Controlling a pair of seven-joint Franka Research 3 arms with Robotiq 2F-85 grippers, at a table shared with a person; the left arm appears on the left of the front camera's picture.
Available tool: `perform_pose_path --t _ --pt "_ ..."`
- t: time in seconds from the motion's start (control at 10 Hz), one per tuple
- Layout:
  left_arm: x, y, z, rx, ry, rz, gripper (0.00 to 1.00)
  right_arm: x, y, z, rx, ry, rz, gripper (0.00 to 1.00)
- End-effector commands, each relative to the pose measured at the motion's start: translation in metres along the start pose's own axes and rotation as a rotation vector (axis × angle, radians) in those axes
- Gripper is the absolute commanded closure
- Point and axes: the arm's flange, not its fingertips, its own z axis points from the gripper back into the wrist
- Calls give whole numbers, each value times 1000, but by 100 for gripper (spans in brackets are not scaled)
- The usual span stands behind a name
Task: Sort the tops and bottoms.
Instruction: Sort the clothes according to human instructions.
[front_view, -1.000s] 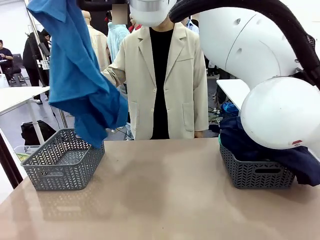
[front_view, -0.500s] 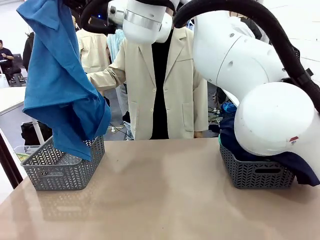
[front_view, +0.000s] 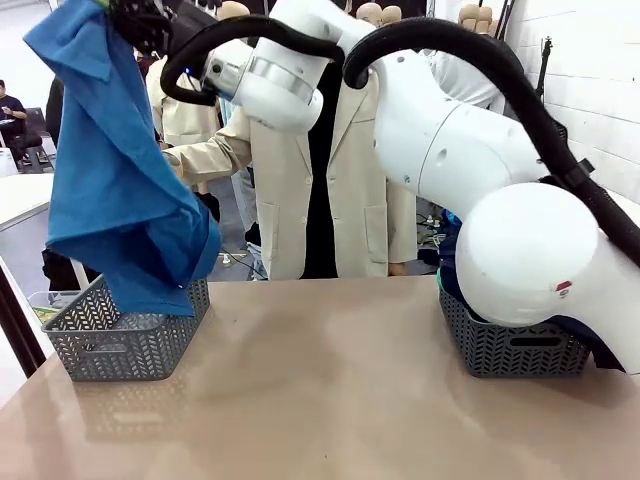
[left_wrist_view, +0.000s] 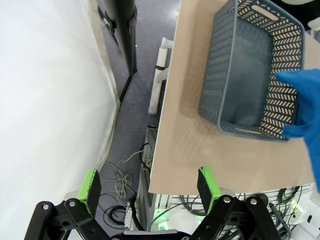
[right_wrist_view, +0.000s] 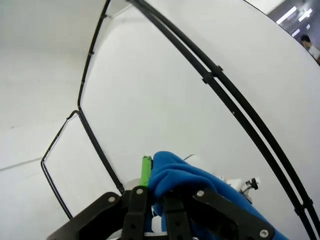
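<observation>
Step in hand: the right arm reaches across to the far left and hangs the bright blue garment (front_view: 120, 190) over the left basket (front_view: 125, 345); this looks like a drop into that basket.
Right hand (front_view: 140, 22): clamped on the garment's top edge, high above the table (front_view: 320, 400).
Left hand (left_wrist_view: 150, 182): wide apart, holding nothing.
Doing it well: judged from the hang, the cloth's lower end hangs at the basket's right side, so the hand should go further left before letting go.
Other garments: dark navy cloth (front_view: 600, 345) spills from the right basket (front_view: 510, 350).
Left wrist view adds: the left basket's bare floor.
Right wrist view adds: blue cloth (right_wrist_view: 175, 175) bunched between the fingers.
Front view adds: a person (front_view: 290, 190) at the far side.
</observation>
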Motion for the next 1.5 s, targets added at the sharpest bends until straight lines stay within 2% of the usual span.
perform_pose_path --t 0.0,0.1,0.2,1.1,1.2,1.4 --pt "2 0 3 -4 5 12 0 200 -264 -255 -55 1 -104 100" --pt "2 0 3 -4 5 12 0 189 -286 -247 -122 -12 -122 100" --pt "2 0 3 -4 5 12 0 -8 -15 5 -29 4 -51 100" --pt "2 0 3 -4 5 12 0 -7 -19 8 -51 21 -65 100" --pt "2 0 3 -4 5 12 0 17 -61 -16 -60 24 -99 100" --pt "2 0 3 -4 5 12 0 42 -138 -43 -85 49 -146 100"
